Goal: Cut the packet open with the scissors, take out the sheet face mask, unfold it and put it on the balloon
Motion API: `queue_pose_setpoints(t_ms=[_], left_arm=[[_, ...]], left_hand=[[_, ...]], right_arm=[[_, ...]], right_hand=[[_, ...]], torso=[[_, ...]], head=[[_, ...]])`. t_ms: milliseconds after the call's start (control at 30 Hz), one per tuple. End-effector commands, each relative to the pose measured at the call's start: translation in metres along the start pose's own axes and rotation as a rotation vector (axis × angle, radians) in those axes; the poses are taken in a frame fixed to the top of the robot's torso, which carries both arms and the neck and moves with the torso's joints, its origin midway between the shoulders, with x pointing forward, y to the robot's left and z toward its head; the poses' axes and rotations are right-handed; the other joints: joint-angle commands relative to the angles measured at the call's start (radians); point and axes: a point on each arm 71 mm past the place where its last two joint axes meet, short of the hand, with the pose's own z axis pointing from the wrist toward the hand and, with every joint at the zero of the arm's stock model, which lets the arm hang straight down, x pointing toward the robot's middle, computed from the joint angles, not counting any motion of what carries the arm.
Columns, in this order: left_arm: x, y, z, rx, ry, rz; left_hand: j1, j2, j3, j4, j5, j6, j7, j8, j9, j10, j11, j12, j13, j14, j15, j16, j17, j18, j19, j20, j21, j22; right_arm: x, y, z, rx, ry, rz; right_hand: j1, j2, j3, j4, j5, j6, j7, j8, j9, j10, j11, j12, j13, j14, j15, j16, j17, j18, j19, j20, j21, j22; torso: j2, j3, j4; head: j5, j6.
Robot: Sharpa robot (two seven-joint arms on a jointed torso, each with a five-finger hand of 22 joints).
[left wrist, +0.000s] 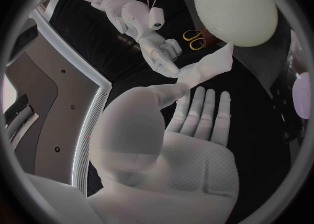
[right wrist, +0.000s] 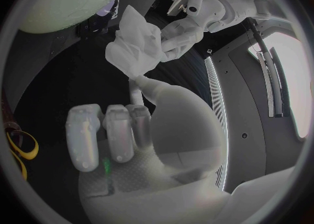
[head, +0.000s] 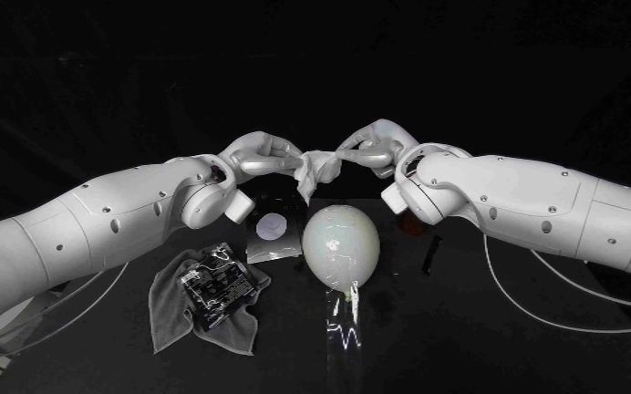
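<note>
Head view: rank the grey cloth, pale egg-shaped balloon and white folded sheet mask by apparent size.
1. Grey cloth
2. Pale egg-shaped balloon
3. White folded sheet mask: held above the table, so nearer the camera, yet it looks smallest.

1. We get the head view looking obliquely across the black table (head: 512,330) from above, at mid-distance.
2. Left wrist view: close behind the silver left hand (left wrist: 196,145), facing the silver right hand (left wrist: 160,54).
3. Right wrist view: the reverse.
4. We see all three share the pale egg-shaped balloon (head: 341,243) and crumpled white sheet mask (head: 315,171).
</note>
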Motion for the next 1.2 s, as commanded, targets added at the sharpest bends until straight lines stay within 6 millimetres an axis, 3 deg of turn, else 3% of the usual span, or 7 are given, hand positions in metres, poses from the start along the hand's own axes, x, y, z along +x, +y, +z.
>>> queue_pose_setpoints(t_ms=[33, 200, 233, 333, 567, 967, 1200], left_arm=[[0.0059, -0.0055, 0.0, 0.042, 0.102, -0.179], [0.0063, -0.0065, -0.0008, 0.052, 0.138, -0.28], [0.0066, -0.0065, -0.001, 0.053, 0.149, -0.296], [0.0078, -0.0068, -0.0021, 0.053, 0.187, -0.354], [0.0084, -0.0076, -0.005, 0.06, 0.253, -0.466], [0.0047, -0.0061, -0.0079, 0.057, 0.269, -0.534], [0.0024, -0.0045, -0.0082, 0.045, 0.246, -0.536]], left_hand=[[0.011, 0.002, 0.009, -0.004, 0.001, -0.011, 0.054, 0.009, 0.137, -0.032, 0.01, -0.021, -0.015, -0.039, 0.013, -0.024, -0.014, -0.015, -0.064, 0.001, -0.025, -0.013], [0.009, 0.007, 0.023, -0.009, 0.001, -0.029, 0.065, 0.028, 0.145, -0.055, 0.02, -0.037, -0.033, -0.135, 0.023, -0.109, -0.078, -0.018, -0.092, 0.001, -0.041, -0.02], [0.001, -0.014, 0.065, -0.026, 0.002, -0.019, 0.064, 0.047, 0.149, -0.04, 0.018, -0.035, -0.04, -0.158, 0.02, -0.143, -0.104, -0.021, -0.132, 0.001, -0.058, -0.025], [-0.04, -0.042, 0.127, -0.033, 0.001, -0.01, 0.056, 0.071, 0.149, -0.011, 0.011, -0.037, -0.051, -0.097, 0.013, -0.139, -0.106, -0.011, -0.048, 0.004, -0.046, -0.014], [-0.089, -0.055, 0.196, -0.038, 0.002, -0.021, 0.05, 0.113, 0.163, 0.068, -0.004, -0.034, -0.051, 0.102, -0.009, -0.091, -0.084, 0.033, 0.164, -0.005, -0.001, 0.004], [-0.153, -0.049, 0.257, -0.03, 0.002, -0.073, 0.047, 0.193, 0.228, 0.152, -0.016, -0.085, -0.054, 0.242, -0.03, -0.126, -0.113, 0.094, 0.258, -0.002, 0.014, 0.0], [-0.167, -0.047, 0.27, -0.03, 0.002, -0.089, 0.049, 0.214, 0.245, 0.16, -0.015, -0.104, -0.054, 0.262, -0.031, -0.143, -0.123, 0.097, 0.274, -0.003, 0.014, -0.001]], right_arm=[[0.0013, 0.0013, -0.001, -0.006, 0.008, 0.019], [0.0011, 0.001, -0.0025, -0.004, 0.008, 0.055], [0.0011, 0.001, -0.0026, -0.004, 0.009, 0.062], [0.0013, 0.0007, -0.0029, -0.003, 0.019, 0.083], [0.0013, -0.0005, -0.0038, 0.001, 0.038, 0.105], [0.0013, -0.0015, -0.007, -0.001, 0.067, 0.155], [-0.0018, -0.0017, -0.0107, -0.023, 0.065, 0.204]], right_hand=[[-0.003, 0.009, 0.017, -0.012, 0.005, 0.009, 0.001, 0.008, 0.119, 0.105, -0.009, 0.003, 0.263, 0.103, -0.006, 0.007, 0.263, -0.014, 0.106, -0.006, 0.006, 0.263], [-0.003, 0.009, 0.017, -0.012, 0.005, 0.009, 0.001, 0.008, 0.119, 0.105, -0.009, 0.003, 0.263, 0.103, -0.006, 0.007, 0.263, -0.014, 0.106, -0.006, 0.005, 0.263], [-0.003, 0.009, 0.017, -0.012, 0.005, 0.009, 0.001, 0.008, 0.119, 0.105, -0.009, 0.003, 0.263, 0.103, -0.006, 0.007, 0.263, -0.014, 0.106, -0.006, 0.004, 0.262], [-0.004, 0.01, 0.018, -0.011, 0.005, 0.008, 0.001, 0.008, 0.12, 0.105, -0.009, 0.003, 0.263, 0.103, -0.006, 0.007, 0.263, -0.013, 0.104, -0.006, 0.001, 0.261], [-0.005, 0.011, 0.019, -0.011, 0.005, 0.007, 0.001, 0.009, 0.121, 0.105, -0.009, 0.003, 0.263, 0.103, -0.006, 0.007, 0.263, -0.012, 0.102, -0.006, -0.002, 0.26], [-0.015, 0.016, 0.028, -0.008, 0.005, -0.011, 0.006, 0.007, 0.126, 0.105, -0.005, 0.003, 0.263, 0.103, -0.005, 0.007, 0.263, -0.007, 0.091, -0.005, -0.02, 0.254], [-0.115, -0.026, -0.039, 0.06, 0.005, -0.121, 0.053, -0.064, 0.107, 0.086, 0.035, -0.037, 0.24, 0.103, 0.028, 0.007, 0.263, 0.01, 0.047, 0.016, -0.09, 0.23]], torso=[[0.0, 0.0005, 0.0], [0.0, 0.0006, -0.0001], [0.0, 0.0004, 0.0002], [0.0, 0.0005, 0.0005], [0.0, -0.0002, 0.0007], [0.0, 0.0001, 0.0003], [0.0, 0.0, 0.0004]], head=[[0.001, 0.001], [0.002, 0.0], [0.002, 0.0], [0.0, -0.001], [-0.001, 0.0], [-0.001, 0.001], [-0.001, 0.001]])
